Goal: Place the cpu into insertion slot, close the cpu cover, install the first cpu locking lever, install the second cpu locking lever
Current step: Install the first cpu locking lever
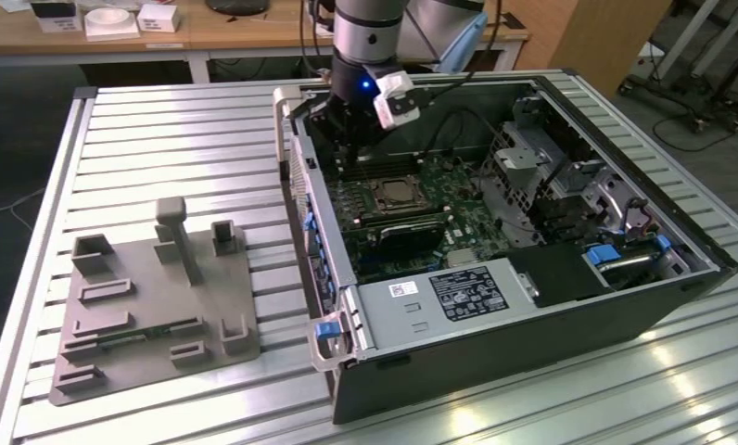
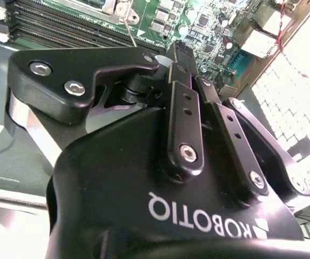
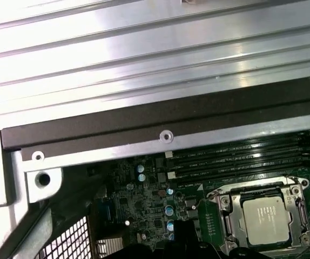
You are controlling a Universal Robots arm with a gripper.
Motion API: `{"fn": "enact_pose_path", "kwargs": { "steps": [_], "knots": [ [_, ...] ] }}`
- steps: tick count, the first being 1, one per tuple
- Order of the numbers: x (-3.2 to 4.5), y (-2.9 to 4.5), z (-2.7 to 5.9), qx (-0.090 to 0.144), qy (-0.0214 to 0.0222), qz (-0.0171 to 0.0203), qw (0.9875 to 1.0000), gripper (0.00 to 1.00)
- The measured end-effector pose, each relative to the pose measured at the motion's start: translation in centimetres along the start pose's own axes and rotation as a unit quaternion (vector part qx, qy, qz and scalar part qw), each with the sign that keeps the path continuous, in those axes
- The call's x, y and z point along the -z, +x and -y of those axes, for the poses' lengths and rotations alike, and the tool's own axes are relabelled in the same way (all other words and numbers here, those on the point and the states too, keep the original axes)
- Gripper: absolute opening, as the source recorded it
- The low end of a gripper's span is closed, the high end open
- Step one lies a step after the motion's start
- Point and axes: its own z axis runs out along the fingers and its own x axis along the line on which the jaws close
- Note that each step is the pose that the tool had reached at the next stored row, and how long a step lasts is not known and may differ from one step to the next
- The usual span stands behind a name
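Note:
The cpu [image 3: 267, 213] is a silvery square lying in the insertion slot [image 3: 223, 204] on the green board; in the exterior view the cpu [image 1: 402, 194] sits mid-case. The cpu cover [image 3: 263, 188], a thin metal frame, lies flat around it. A thin wire lever [image 2: 129, 31] stands up from the board beside the socket's corner. My gripper [image 1: 344, 148] hangs inside the case near its far corner, above the memory slots, beyond the socket and toward the exterior view's left. Its black body [image 2: 187, 135] blocks the tips in the second wrist view. It holds nothing that I can see.
The open computer case [image 1: 298, 185] lies on a slatted metal table [image 1: 159, 139]. A grey drive cage [image 1: 549, 171] and a labelled grey plate [image 1: 450, 295] fill the case's right and near parts. A grey fixture [image 1: 146, 297] stands at the table's left. Memory slots [image 3: 241, 156] run beside the socket.

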Motion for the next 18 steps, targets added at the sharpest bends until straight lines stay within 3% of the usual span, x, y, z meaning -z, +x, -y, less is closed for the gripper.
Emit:
{"fn": "enact_pose_path", "kwargs": {
  "steps": [11, 18],
  "knots": [
    [-0.04, 0.05, -0.52, 0.005, 0.0, -0.0002, 1.0, 0.1],
    [-0.06, 0.01, -0.6, 0.029, 0.0001, -0.0014, 0.9996, 0.1]
  ]
}}
